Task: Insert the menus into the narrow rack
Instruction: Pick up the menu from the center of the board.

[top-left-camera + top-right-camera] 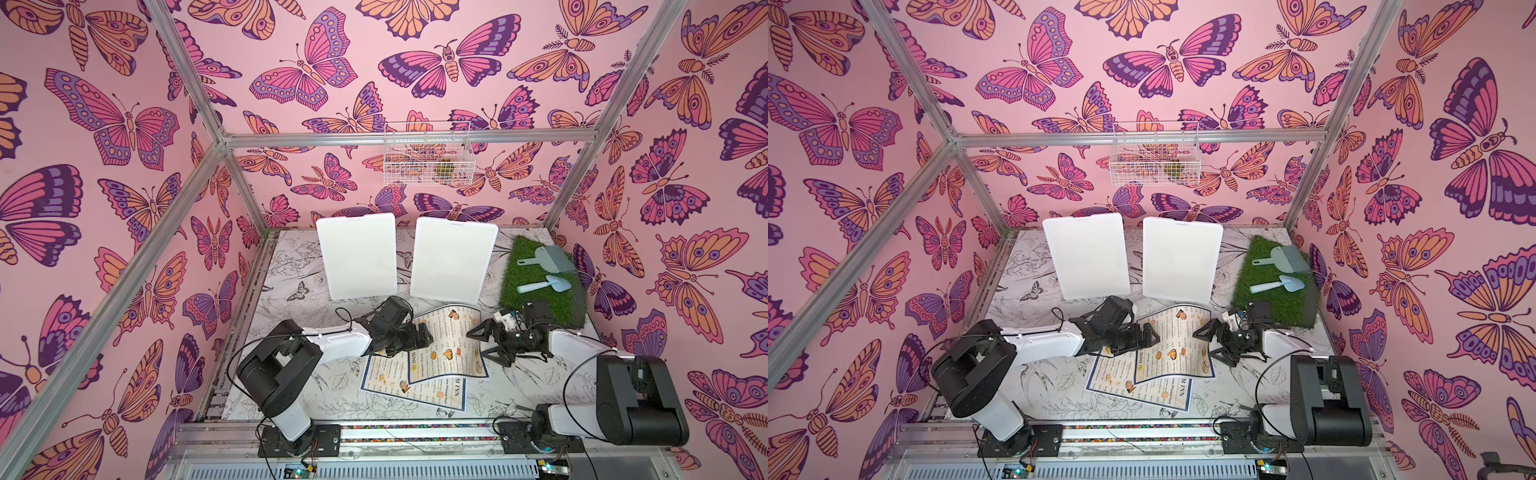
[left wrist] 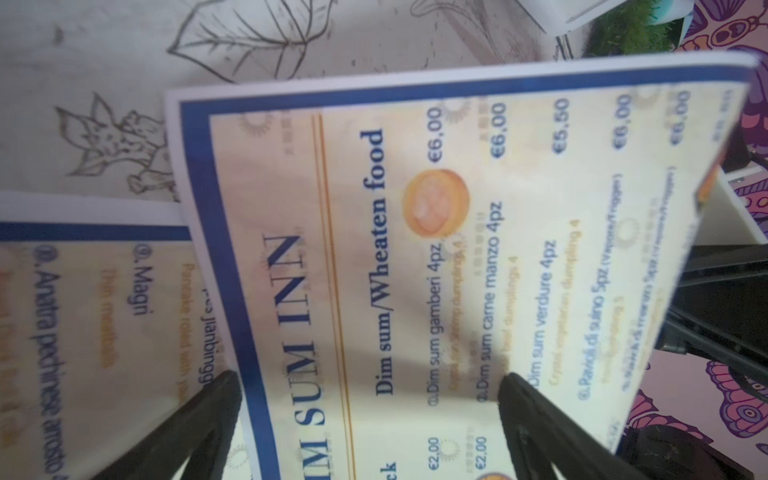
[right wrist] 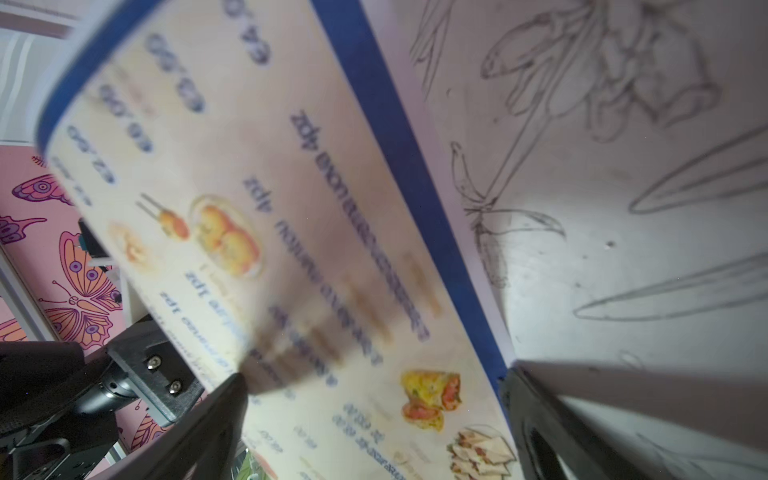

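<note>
Two flexible laminated cream menus with dark blue borders are lying on the white table with drawn flowers (image 1: pixel 291 286), between the two arms. The upper menu (image 1: pixel 451 338) is lying across the lower menu (image 1: pixel 415 388) at an angle, and its far end is curling up from the table.

The left gripper (image 1: pixel 422 334) is hanging over the left side of the upper menu (image 1: pixel 1177 345). In the left wrist view, the left gripper (image 2: pixel 365 386) is showing its black fingers (image 2: pixel 216 399) spread wide, with the heading "DIM SUM INN" between them. It is gripping nothing. I cannot tell if the tips are touching the sheet.

The right gripper (image 1: pixel 482 343) is standing at the right edge of the same menu, its jaws also spread wide. In the right wrist view (image 3: pixel 374 380), one finger is over the sheet and the other over bare table. It is holding nothing.

The white wire rack (image 1: pixel 428 153) is hanging on the pink butterfly wall, well apart from both menus. Two white plastic boards (image 1: pixel 357 255) are leaning upright behind the menus, near a green grass mat (image 1: pixel 536 299).
</note>
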Controlling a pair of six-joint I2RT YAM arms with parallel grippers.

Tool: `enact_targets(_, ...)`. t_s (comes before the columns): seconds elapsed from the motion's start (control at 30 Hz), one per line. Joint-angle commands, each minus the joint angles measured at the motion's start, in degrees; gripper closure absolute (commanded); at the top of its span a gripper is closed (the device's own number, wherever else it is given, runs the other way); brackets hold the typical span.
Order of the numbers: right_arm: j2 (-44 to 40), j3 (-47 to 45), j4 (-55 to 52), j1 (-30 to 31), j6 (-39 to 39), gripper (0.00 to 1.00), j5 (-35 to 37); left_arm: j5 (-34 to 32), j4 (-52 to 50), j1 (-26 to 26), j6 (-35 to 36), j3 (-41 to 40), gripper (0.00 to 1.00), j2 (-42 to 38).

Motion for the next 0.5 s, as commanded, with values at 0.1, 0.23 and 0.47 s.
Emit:
enact_targets(0.1,0.64,-2.35,-3.96,0.82,1.34,0.04,10.18,-0.60,2.56,0.94,0.71,-3.14,0.00,-0.97)
enact_targets(0.23,-0.04,-3.04,-0.43,1.00,1.19,0.04,6.82,0.21,3.34,1.22,0.17,-3.55,0.00,-0.04)
enact_targets(0.47,0.54,-5.23,10.59,2.18,2.29,0.01,-1.92,0.04,3.87,1.66,-0.52,-4.04,0.02,1.03)
